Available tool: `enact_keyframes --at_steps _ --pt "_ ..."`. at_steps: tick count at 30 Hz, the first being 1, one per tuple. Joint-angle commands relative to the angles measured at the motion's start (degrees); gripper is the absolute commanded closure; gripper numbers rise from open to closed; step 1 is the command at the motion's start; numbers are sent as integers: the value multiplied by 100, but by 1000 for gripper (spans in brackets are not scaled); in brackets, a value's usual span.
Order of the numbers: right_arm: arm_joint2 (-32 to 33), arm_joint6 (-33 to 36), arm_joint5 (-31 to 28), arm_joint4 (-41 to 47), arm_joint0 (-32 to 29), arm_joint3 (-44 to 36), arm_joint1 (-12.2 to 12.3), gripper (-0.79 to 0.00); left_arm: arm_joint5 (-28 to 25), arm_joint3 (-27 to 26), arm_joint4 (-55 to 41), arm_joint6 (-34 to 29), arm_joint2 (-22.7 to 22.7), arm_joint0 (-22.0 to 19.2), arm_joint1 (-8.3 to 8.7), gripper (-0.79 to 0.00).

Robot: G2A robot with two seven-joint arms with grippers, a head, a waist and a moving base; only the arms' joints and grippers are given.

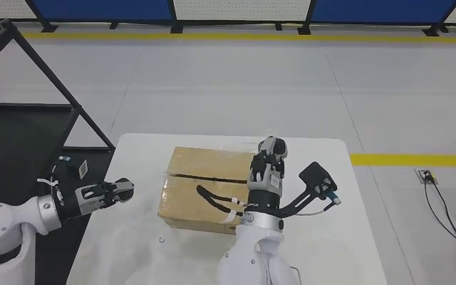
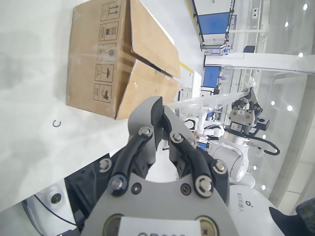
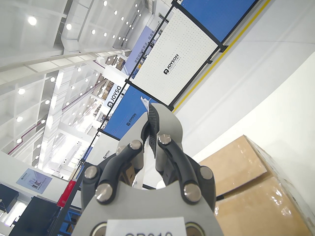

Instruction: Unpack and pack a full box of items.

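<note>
1. The right fingers (image 3: 169, 124) are pressing together and pinching the end of a thin strip of clear tape (image 3: 145, 101) at their tips.
2. In the left wrist view, the tape (image 2: 209, 98) is stretching taut from those raised right fingers (image 2: 254, 104) across to the left fingertips.
3. The right fingers (image 1: 274, 148) are hovering above the far right part of the box (image 1: 206, 167), pointing up and away from the robot.
4. The left fingers (image 2: 145, 114) are closing fully against each other and gripping the other end of the tape.
5. The left fingers (image 1: 122, 189) are hanging at the left edge of the table (image 1: 135, 242), level with the box and well apart from it, pointing toward its left end.
6. The box is sitting near the middle of the table (image 2: 29, 50). Its top flaps are folded down and are gaping slightly along the centre seam.
7. The box (image 3: 246, 163) is lying just below and beside the right wrist, with glossy tape showing on its surface.
8. A small C-shaped ring (image 2: 56, 123) is lying on the table near the box's front left corner.
</note>
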Motion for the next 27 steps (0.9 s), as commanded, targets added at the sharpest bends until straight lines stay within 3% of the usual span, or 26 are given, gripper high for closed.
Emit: enact_keyframes --at_steps 1,12,16,22,27 --pt "0 1 -1 0 0 0 0 0 0 0 1 -1 0 -1 0 0" --pt "91 71 -56 99 -29 37 19 0 -48 -60 -178 227 103 91 3 0" --pt "169 181 248 186 139 290 -7 0 -48 -30 -139 252 173 15 57 0" --pt "162 407 862 81 369 569 -55 0 17 302 -10 164 331 -298 154 0" --pt "122 463 678 34 167 525 -15 0 138 870 185 -58 562 -723 246 0"
